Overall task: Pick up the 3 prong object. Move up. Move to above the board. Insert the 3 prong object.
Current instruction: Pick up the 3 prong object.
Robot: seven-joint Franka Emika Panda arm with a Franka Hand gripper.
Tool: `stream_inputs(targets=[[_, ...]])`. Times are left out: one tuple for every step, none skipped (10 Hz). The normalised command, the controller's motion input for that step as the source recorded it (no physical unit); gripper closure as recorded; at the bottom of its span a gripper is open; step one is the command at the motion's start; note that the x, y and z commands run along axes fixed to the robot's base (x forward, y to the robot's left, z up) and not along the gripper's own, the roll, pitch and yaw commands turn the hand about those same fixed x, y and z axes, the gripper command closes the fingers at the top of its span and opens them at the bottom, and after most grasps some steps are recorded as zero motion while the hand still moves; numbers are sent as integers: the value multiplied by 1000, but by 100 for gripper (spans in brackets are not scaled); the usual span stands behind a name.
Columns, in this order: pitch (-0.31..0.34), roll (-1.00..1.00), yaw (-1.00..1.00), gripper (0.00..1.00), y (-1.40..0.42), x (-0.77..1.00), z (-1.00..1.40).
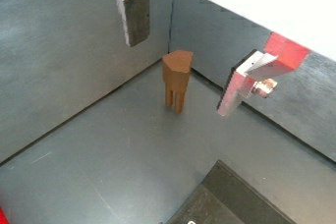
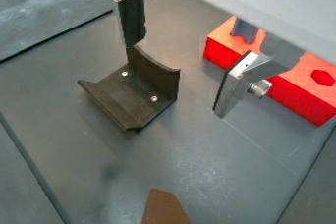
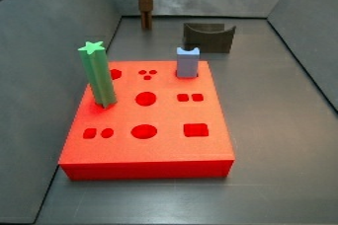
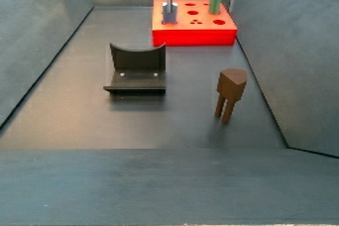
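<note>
Readable text: none was visible in any view.
Board (image 3: 145, 130): carried only cut-out shapes, no letters or numbers.
3 prong object (image 4: 231, 93): bore no marking.
Gripper (image 1: 184, 56): hung above the floor, fingers apart, showing no brand or label.

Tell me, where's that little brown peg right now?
The peg stands upright on the floor, apart from the red board, beside the grey curved block; the gripper isn't touching it.
</note>
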Motion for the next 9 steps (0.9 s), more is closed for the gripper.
stream_inputs(targets=[[-19, 0, 0, 0, 0, -340, 0], [-71, 0, 9, 0, 186, -531, -77], [-101, -7, 117, 0, 351, -754, -69], [-70, -46, 203, 0, 549, -709, -49], [-60, -101, 289, 0, 746, -449, -63], [-129, -41, 206, 0, 629, -243, -260], [-169, 33, 106, 0, 320, -60, -569], [-217, 121, 43, 0, 120, -46, -740], [-201, 144, 29, 0, 26, -57, -757]])
